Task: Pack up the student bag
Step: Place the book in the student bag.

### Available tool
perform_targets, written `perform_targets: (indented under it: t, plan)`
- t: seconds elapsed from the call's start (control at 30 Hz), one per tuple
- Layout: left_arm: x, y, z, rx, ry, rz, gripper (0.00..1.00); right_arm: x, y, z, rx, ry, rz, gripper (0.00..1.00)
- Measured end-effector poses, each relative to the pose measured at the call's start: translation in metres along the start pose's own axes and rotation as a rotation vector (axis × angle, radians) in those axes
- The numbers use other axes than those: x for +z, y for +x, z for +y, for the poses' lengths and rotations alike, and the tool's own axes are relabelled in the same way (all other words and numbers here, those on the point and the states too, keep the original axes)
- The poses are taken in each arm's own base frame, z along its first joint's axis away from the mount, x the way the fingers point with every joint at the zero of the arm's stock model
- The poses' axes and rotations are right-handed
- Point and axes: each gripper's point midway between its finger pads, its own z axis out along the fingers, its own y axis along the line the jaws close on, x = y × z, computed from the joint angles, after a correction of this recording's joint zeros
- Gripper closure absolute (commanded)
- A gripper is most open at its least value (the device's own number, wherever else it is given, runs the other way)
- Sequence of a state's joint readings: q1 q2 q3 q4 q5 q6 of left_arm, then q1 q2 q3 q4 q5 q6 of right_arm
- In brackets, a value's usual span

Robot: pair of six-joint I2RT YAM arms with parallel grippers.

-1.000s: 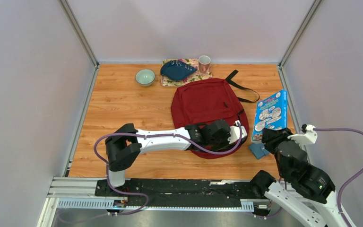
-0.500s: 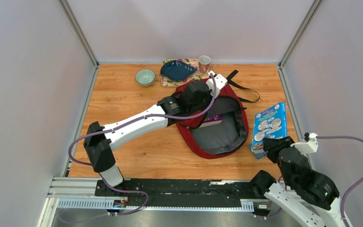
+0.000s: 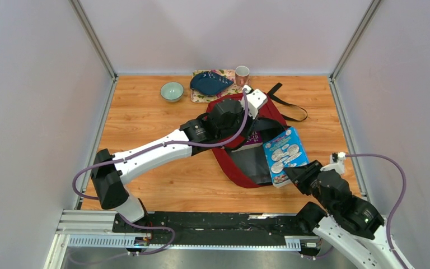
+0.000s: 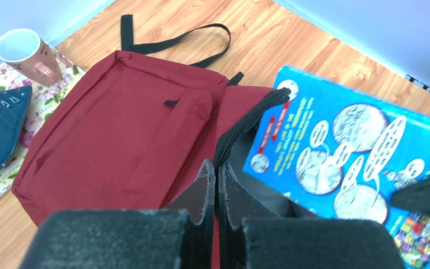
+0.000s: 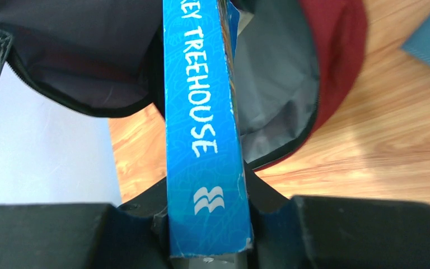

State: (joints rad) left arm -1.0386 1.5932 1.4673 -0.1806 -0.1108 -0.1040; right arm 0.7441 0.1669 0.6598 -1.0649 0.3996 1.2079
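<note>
The student bag lies mid-table, flap lifted, a purple-printed flat item inside. A blue book tilts over its open mouth. The left gripper, arm stretched forward, pinches the bag's zipper edge; the right gripper clamps the book's near end.

Dark red student bag, blue book

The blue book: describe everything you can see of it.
The blue book looks like a thick paperback. Its bright blue cover is printed with round cartoon panels and speech bubbles, and the spine carries white lettering ending in TREEHOUSE above a small white logo. The right gripper clamps its near end and holds it tilted, with the far end over the open mouth of the student bag.
</note>
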Motion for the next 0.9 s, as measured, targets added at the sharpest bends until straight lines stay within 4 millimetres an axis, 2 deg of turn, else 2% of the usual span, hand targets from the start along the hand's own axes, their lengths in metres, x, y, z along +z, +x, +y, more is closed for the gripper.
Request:
perform_targets:
  t: [0.2,0.4,0.67,0.9]
  plan:
    - [0.000,-0.002,-0.004,-0.015,0.017,-0.006,1.00,0.018,0.025,0.030,0.042,-0.063,0.120,1.00]
    - [0.000,-0.002,-0.003,-0.018,0.011,-0.007,1.00,0.032,0.047,0.045,0.099,-0.085,0.213,1.00]
    - [0.000,-0.003,0.003,-0.015,-0.018,-0.012,1.00,0.044,0.070,0.042,0.227,-0.086,0.326,1.00]
    - [-0.010,-0.013,-0.004,-0.018,0.023,-0.039,1.00,0.069,0.079,0.040,0.333,-0.115,0.361,1.00]
